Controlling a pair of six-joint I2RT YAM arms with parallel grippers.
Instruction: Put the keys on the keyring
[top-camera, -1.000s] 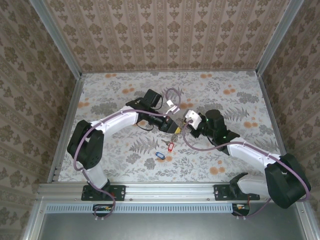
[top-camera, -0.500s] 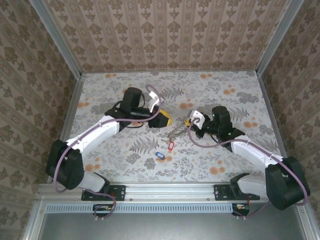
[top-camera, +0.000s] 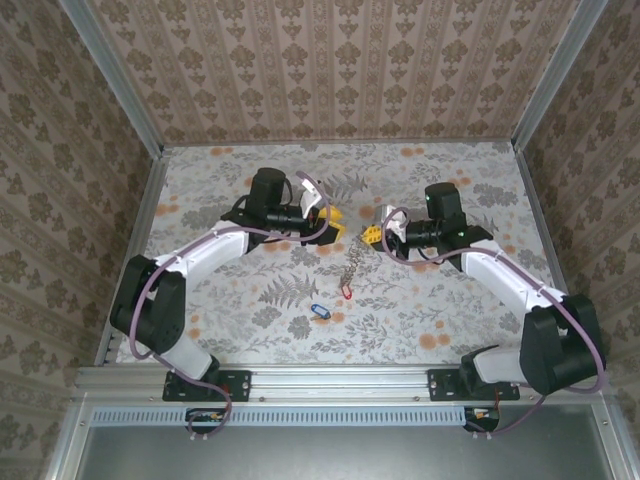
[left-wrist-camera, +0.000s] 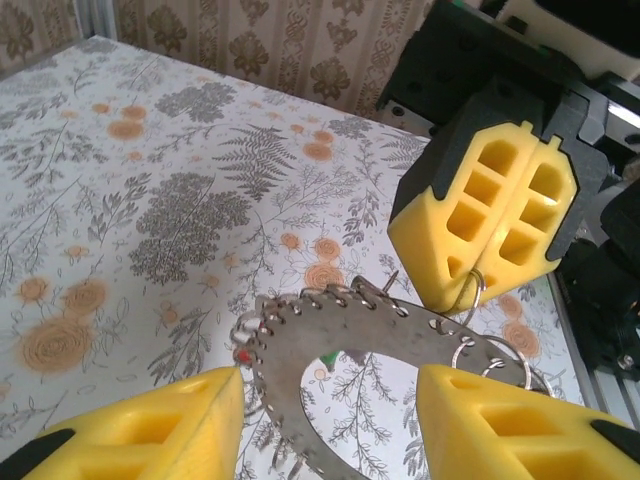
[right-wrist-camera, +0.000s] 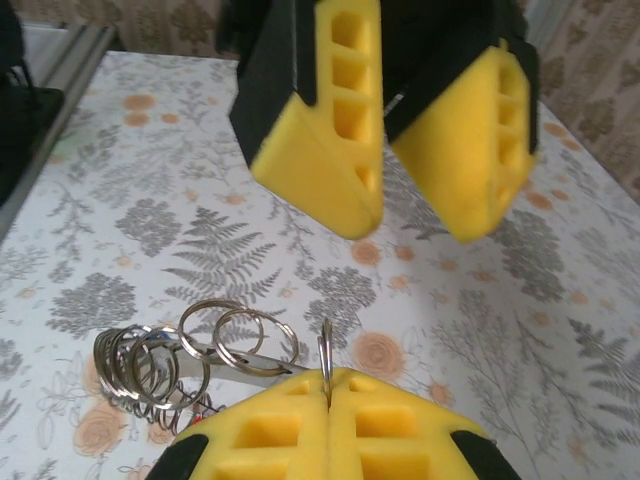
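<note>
One spiky, seemingly metal keyring (left-wrist-camera: 380, 325)

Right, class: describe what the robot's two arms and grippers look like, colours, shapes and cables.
The left arm and right arm have white links, black joints and purple cables alongside. The left gripper and right gripper each have two blocky yellow fingers with rectangular hollows, on black mounts.

No legible text, brand or number (key tags (top-camera: 320, 312) too small to tell).
</note>
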